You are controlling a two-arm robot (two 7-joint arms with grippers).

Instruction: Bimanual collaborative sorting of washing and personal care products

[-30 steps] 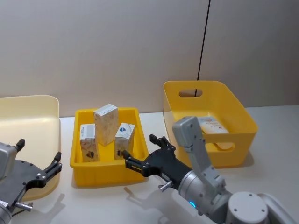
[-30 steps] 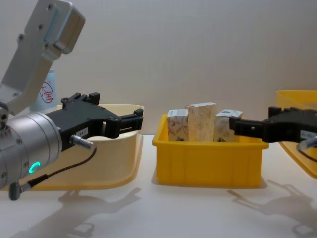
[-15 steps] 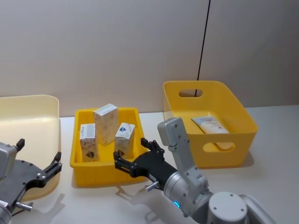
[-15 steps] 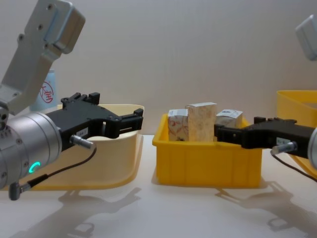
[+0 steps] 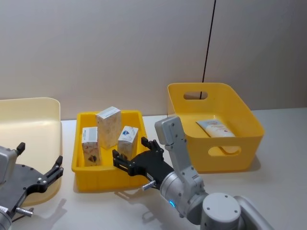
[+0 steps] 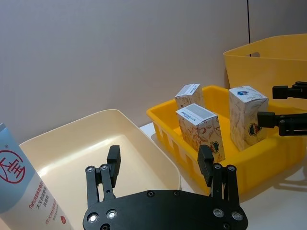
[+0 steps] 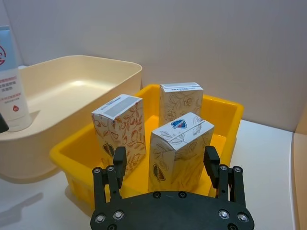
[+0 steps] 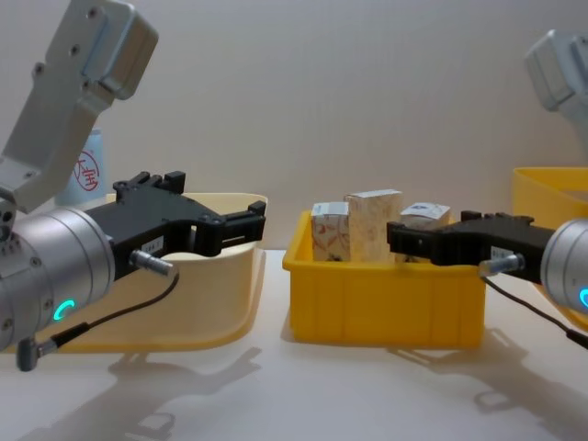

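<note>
Three small white cartons stand in a shallow yellow tray (image 5: 109, 182): a tall one (image 5: 108, 125), a left one (image 5: 90, 146) and a right one with a blue logo (image 5: 127, 140) (image 7: 180, 143). My right gripper (image 5: 132, 150) (image 7: 165, 155) (image 8: 413, 243) is open at the tray's near right side, its fingers level with that blue-logo carton and spread wider than it. A light blue tube with a red round logo (image 6: 19, 187) (image 7: 9, 72) stands in the cream bin (image 5: 29, 120). My left gripper (image 5: 41, 154) (image 6: 159, 155) hangs open in front of that bin.
A deep yellow bin with handle slots (image 5: 240, 110) stands right of the tray and holds a white tube with orange print (image 5: 217, 128). A dark cable (image 5: 207, 43) runs down the wall behind it. Bare table lies in front of the tray and bins.
My right gripper has moved left from beside the deep bin to the tray, and is now at the blue-logo carton. The left arm has not moved.
</note>
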